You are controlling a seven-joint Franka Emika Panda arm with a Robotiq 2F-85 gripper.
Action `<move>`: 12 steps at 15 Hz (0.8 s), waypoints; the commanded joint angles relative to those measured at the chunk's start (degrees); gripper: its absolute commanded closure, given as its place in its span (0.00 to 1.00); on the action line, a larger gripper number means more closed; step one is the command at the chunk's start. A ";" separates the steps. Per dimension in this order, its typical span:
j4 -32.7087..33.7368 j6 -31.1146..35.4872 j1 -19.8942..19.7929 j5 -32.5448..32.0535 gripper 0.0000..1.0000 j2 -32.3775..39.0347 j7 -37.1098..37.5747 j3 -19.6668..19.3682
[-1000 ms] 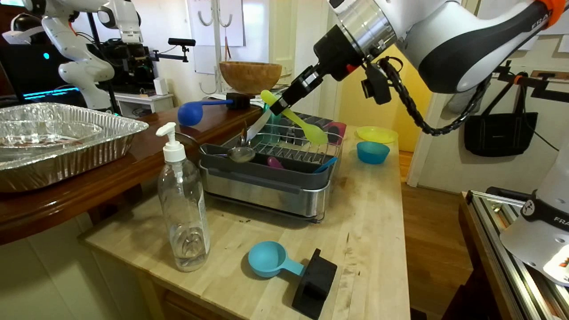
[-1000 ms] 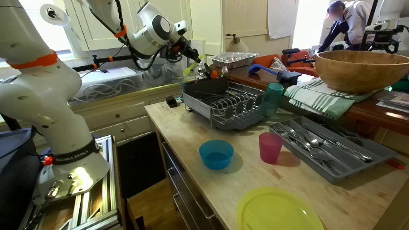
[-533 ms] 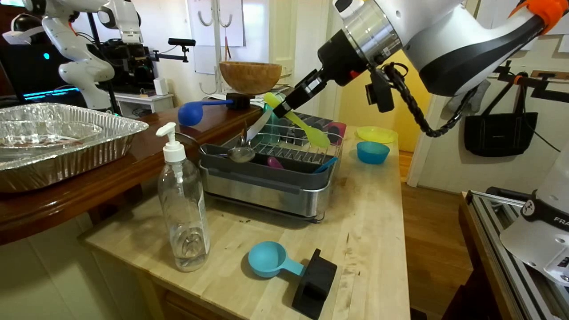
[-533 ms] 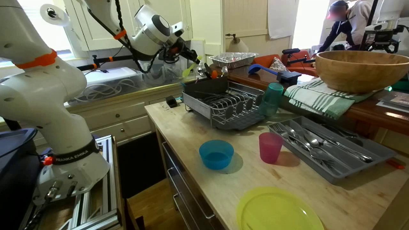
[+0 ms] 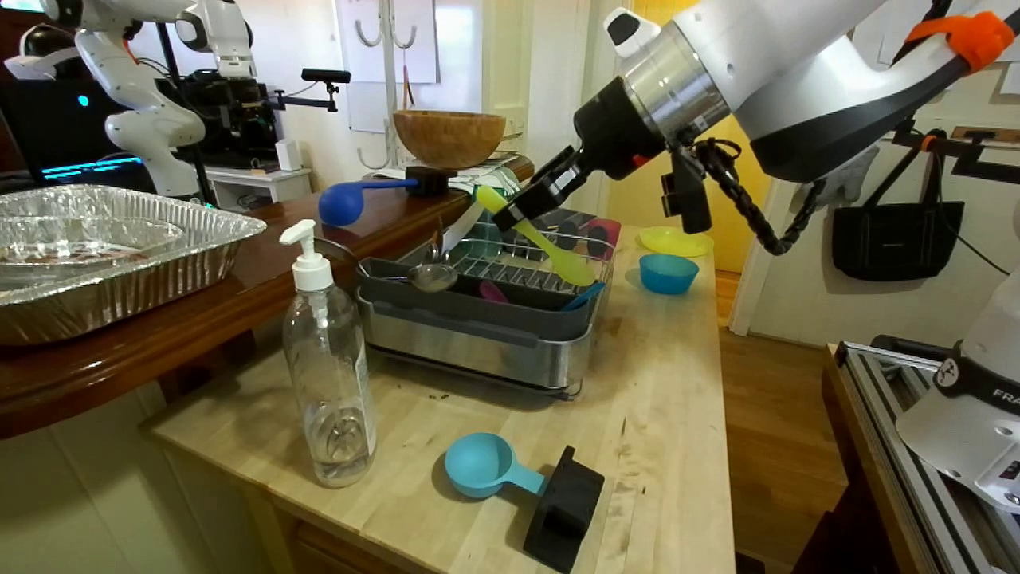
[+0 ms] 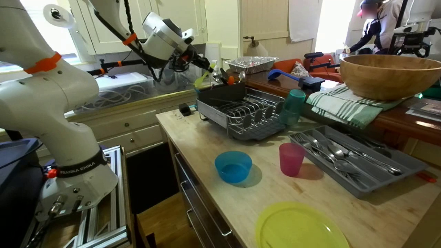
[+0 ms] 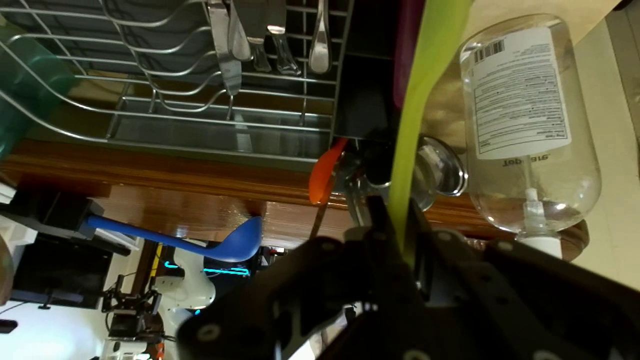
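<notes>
The gripper (image 5: 508, 216) is grasping the lime-green utensil (image 5: 562, 259) by its handle above one end of the dish rack (image 5: 478, 355) — moving slowly is probably serving best, letting the low, wide tip clear its rim.

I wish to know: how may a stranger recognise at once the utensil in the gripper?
In an exterior view, find the dish rack on the wooden counter, then its grey utensil holder. Nearby, the black gripper holds a slanting spoon-like utensil, wide end lowest. Unlike the purple utensil and blue utensil in that holder, it is yellow-green and gripped.
</notes>
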 commanded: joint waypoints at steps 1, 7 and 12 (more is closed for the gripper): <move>0.92 0.02 -9.12 -5.19 0.97 -4.32 9.03 8.56; 2.95 2.48 -24.33 -6.95 0.97 -11.61 19.08 23.67; 5.50 7.00 -34.11 -4.96 0.97 -21.79 24.68 33.05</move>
